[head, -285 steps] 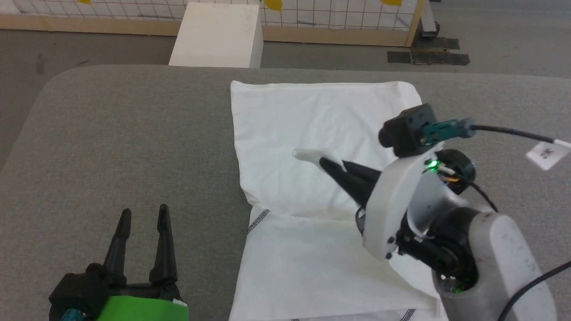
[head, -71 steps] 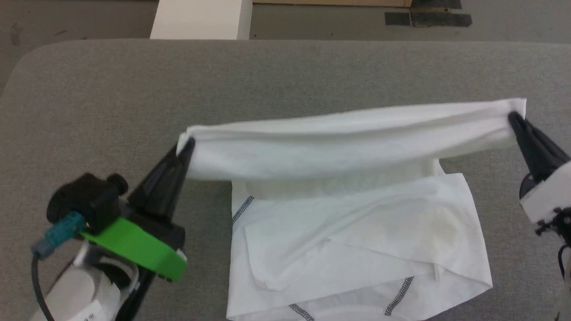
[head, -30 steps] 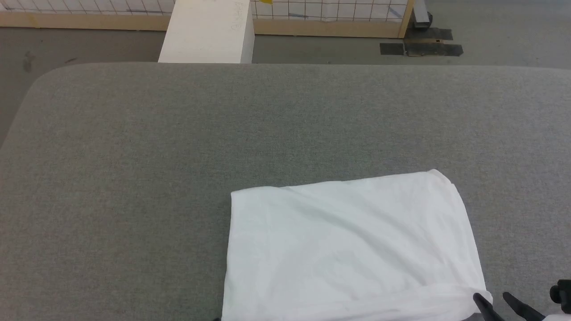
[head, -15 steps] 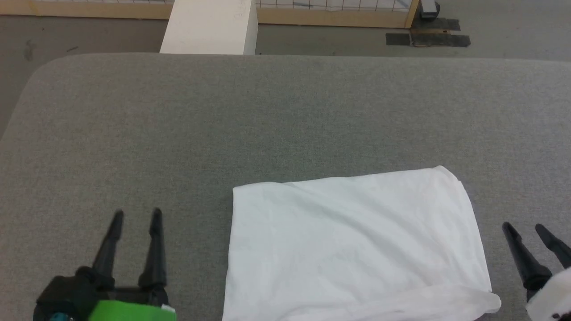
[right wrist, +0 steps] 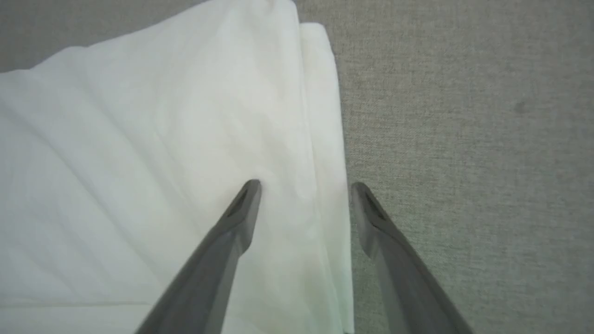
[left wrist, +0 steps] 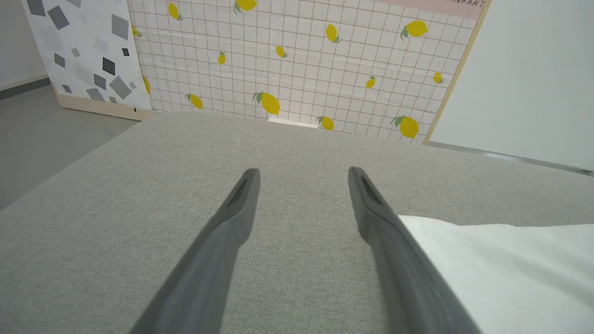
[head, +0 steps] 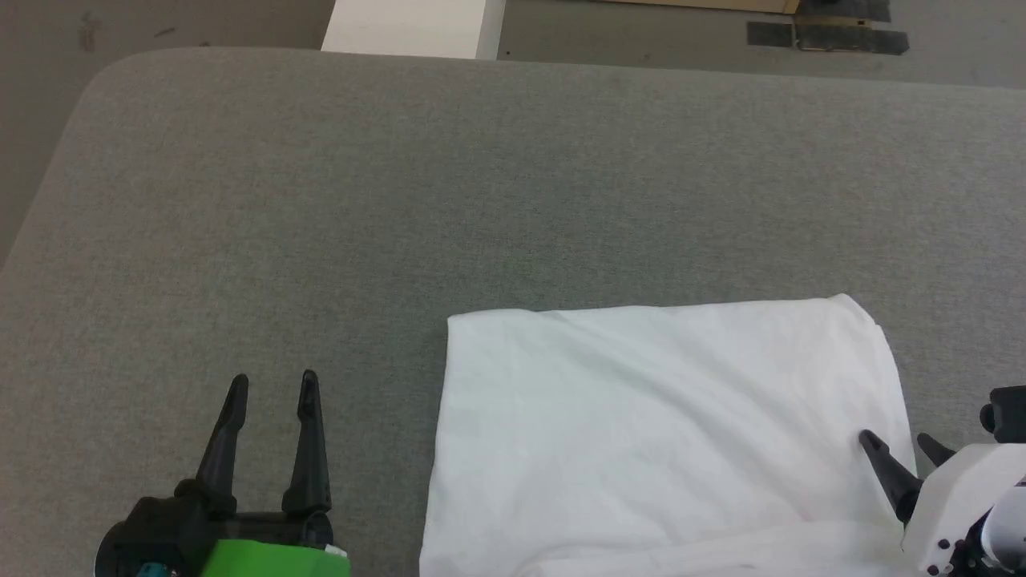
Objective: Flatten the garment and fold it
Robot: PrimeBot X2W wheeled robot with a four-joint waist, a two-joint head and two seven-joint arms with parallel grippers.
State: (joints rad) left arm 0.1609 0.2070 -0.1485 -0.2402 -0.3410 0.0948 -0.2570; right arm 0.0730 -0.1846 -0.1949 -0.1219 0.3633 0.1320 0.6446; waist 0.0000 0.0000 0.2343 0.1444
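Note:
The garment (head: 665,433) lies folded into a flat white rectangle on the near right part of the grey table (head: 401,200); its seams and logo are hidden. My left gripper (head: 272,381) rests open to the left of it, a hand's width from its edge, with nothing between the fingers. From the left wrist, the left gripper (left wrist: 304,171) points across bare table, with the garment (left wrist: 501,269) to its right. My right gripper (head: 894,438) stands open at the garment's right edge. Seen from the right wrist, the right gripper (right wrist: 305,185) straddles that layered edge of the garment (right wrist: 139,162), one finger over cloth, one over table.
A rigid white box (head: 413,28) stands on the floor beyond the table's far edge, with dark tape patches (head: 826,36) to its right. A lemon-patterned grid panel (left wrist: 297,60) rises behind the table. The table's far and left parts are bare grey cloth.
Both grippers have let go of the fold they had carried over, and the garment now lies flat. Since half a second ago, the right gripper has moved left onto the garment's right edge; the camera shifted.

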